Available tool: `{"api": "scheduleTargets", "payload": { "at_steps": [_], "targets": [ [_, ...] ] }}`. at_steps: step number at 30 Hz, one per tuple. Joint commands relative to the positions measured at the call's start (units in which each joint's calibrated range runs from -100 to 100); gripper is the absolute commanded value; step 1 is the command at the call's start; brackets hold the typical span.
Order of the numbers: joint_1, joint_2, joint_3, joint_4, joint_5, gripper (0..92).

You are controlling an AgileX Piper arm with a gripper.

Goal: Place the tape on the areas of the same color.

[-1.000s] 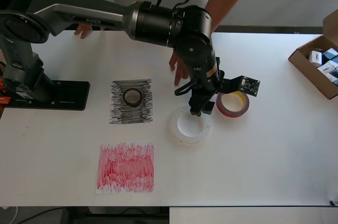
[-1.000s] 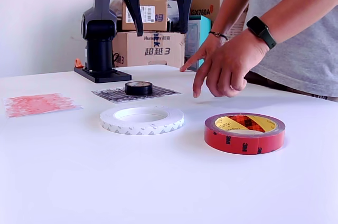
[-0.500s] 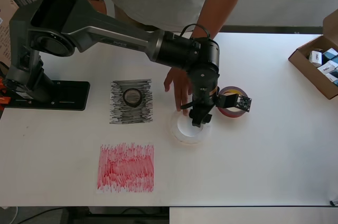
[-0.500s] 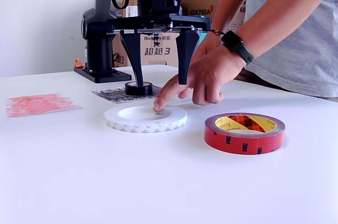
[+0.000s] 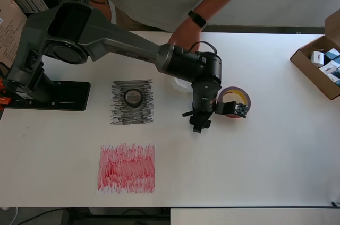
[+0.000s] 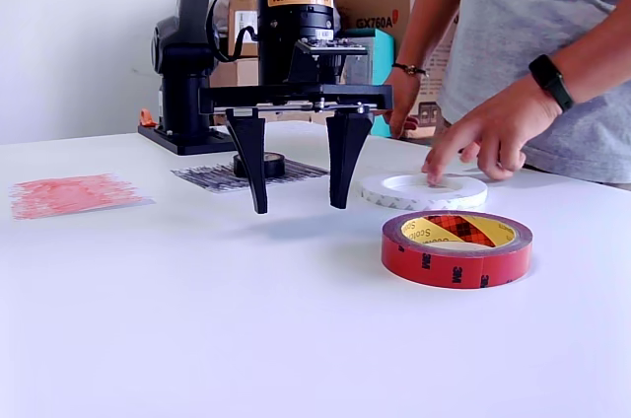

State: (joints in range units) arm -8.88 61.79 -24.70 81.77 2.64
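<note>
My gripper is open and empty, fingertips just above the bare table. The dark-red tape roll lies right beside it, at its right in both views. The large white roll lies farther back under a person's fingers; in the overhead view only its edge shows past my arm. The small black roll sits on the black-scribbled sheet. The red-scribbled sheet lies bare. The plain white sheet does not show.
The person stands at the table's far side, arm reaching in over the white roll. An open cardboard box sits at the overhead view's right edge. My arm's base stands at its left. Cardboard boxes are stacked behind.
The person slid the white roll out from under my gripper, back toward the far side. My gripper has come down, still open, over the bare spot where the roll lay.
</note>
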Motion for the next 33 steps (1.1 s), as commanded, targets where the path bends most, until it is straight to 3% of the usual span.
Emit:
{"api": "scheduleTargets", "payload": {
  "at_steps": [1, 12, 24, 33],
  "targets": [
    [-0.3, 0.1, 0.5, -0.3, -0.3, 71.8],
    [4.0, -1.4, 0.2, -0.3, -2.0, 71.8],
    [4.3, -11.7, 2.3, 3.6, -4.6, 71.7],
    [5.6, -22.3, 12.2, 4.7, -7.3, 71.7]
  ]
}}
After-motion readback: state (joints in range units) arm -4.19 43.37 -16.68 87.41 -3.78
